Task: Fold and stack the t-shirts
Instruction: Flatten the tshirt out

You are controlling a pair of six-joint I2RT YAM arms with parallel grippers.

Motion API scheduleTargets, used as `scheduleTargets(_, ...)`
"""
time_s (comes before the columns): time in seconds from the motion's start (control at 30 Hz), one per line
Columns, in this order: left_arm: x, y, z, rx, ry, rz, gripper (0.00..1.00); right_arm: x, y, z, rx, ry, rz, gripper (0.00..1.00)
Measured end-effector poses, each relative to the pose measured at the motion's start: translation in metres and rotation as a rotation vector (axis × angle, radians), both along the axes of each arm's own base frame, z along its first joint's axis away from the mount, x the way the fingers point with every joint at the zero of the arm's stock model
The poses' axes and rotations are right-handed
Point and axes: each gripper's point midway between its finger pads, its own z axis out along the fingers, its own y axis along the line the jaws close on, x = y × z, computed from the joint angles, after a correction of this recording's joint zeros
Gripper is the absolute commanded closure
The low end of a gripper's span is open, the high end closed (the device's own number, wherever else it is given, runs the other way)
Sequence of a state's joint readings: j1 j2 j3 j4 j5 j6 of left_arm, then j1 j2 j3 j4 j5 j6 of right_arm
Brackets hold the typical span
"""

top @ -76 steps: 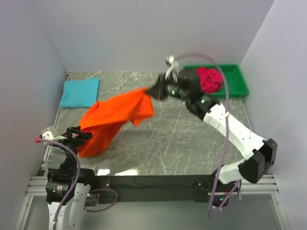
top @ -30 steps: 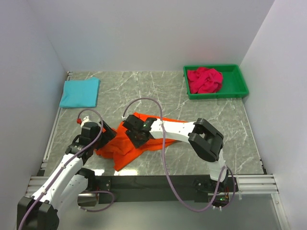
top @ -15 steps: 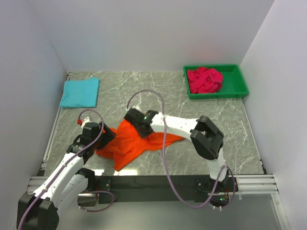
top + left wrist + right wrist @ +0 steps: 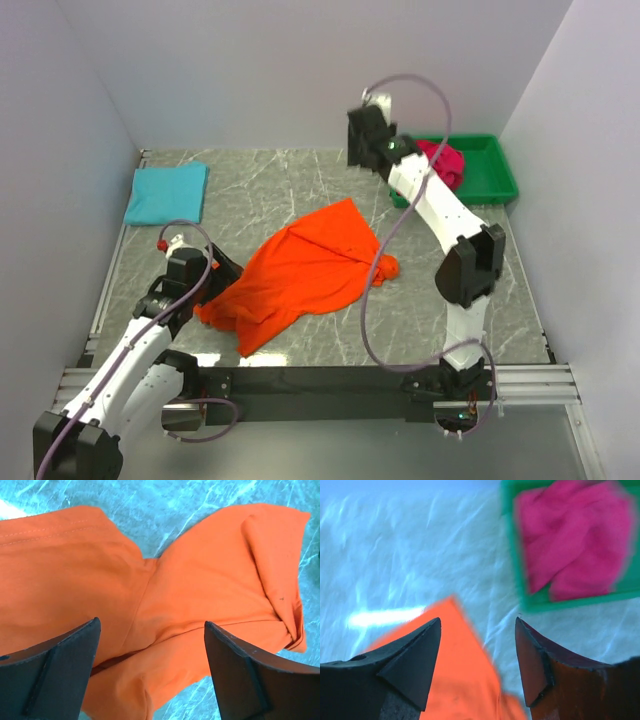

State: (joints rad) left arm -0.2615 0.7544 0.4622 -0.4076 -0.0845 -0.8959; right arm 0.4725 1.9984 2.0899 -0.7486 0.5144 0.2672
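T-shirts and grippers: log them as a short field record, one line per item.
orange t-shirt: unfolded, rumpled, spread in the middle of the table
turquoise t-shirt: folded rectangle, far left corner
crimson-pink t-shirt: crumpled inside the green bin, far right
left gripper: open, over the orange t-shirt's near-left part, gripping nothing
right gripper: open, empty, raised high near the bin
stack: not yet started

Matt cloth orange t-shirt (image 4: 310,270), glossy table (image 4: 290,185)
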Motion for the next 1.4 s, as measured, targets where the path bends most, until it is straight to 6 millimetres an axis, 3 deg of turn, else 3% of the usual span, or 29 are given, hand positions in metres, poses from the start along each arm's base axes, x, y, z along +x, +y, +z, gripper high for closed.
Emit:
scheduleTargets(0.1,0.0,0.0,-0.002,0.003,0.007,-0.003,0.08,-0.05,0.033,-0.047,0.036,0.137,0.156,0.33)
scheduleTargets(0.2,-0.002,-0.002,-0.009,0.005,0.039,-0.014,0.07,-0.12,0.054,-0.109,0.088,0.316,0.282,0.33)
scheduleTargets(0.3,-0.005,-0.005,-0.021,0.016,0.091,-0.038,0.07,-0.182,0.044,-0.16,0.13,0.482,0.311,0.34)
scheduleTargets(0.37,-0.007,-0.007,-0.031,0.024,0.132,-0.054,0.07,-0.204,0.032,-0.179,0.151,0.545,0.291,0.34)
scheduleTargets(0.47,-0.011,-0.011,-0.046,0.044,0.194,-0.08,0.09,-0.222,0.023,-0.196,0.18,0.594,0.262,0.34)
scheduleTargets(0.6,-0.013,-0.018,-0.061,0.075,0.258,-0.12,0.17,-0.231,0.02,-0.213,0.231,0.626,0.228,0.34)
scheduleTargets(0.7,-0.011,-0.023,-0.068,0.1,0.28,-0.142,0.39,-0.233,0.02,-0.221,0.271,0.64,0.212,0.36)
scheduleTargets(0.73,-0.01,-0.024,-0.068,0.109,0.281,-0.149,0.57,-0.231,0.021,-0.223,0.284,0.64,0.207,0.41)
scheduleTargets(0.8,-0.007,-0.024,-0.071,0.128,0.283,-0.152,0.74,-0.225,0.024,-0.225,0.308,0.633,0.203,0.48)
scheduleTargets(0.83,-0.006,-0.023,-0.071,0.138,0.284,-0.151,0.9,-0.223,0.025,-0.227,0.318,0.632,0.199,0.57)
scheduleTargets(0.87,-0.004,-0.021,-0.07,0.149,0.283,-0.147,0.95,-0.222,0.026,-0.229,0.323,0.633,0.196,0.64)
scheduleTargets(0.9,-0.001,-0.02,-0.069,0.167,0.28,-0.148,0.99,-0.22,0.026,-0.231,0.331,0.634,0.193,0.82)
scheduleTargets(1.0,0.018,-0.017,-0.055,0.225,0.246,-0.143,0.99,-0.215,0.027,-0.233,0.345,0.629,0.182,1.0)
scheduleTargets(1.2,0.087,-0.016,0.004,0.362,0.085,-0.146,0.98,-0.196,0.02,-0.219,0.344,0.568,0.139,1.0)
scheduleTargets(1.27,0.111,-0.018,0.023,0.41,0.024,-0.155,0.81,-0.184,0.016,-0.207,0.349,0.523,0.119,0.99)
scheduleTargets(1.3,0.124,-0.019,0.031,0.433,-0.001,-0.159,0.72,-0.179,0.015,-0.201,0.353,0.505,0.115,0.94)
scheduleTargets(1.33,0.134,-0.02,0.037,0.448,-0.019,-0.162,0.53,-0.171,0.016,-0.192,0.361,0.483,0.111,0.89)
scheduleTargets(1.37,0.145,-0.022,0.042,0.465,-0.036,-0.167,0.45,-0.166,0.017,-0.187,0.368,0.466,0.112,0.84)
scheduleTargets(1.4,0.157,-0.025,0.046,0.479,-0.053,-0.168,0.38,-0.16,0.019,-0.18,0.376,0.449,0.113,0.72)
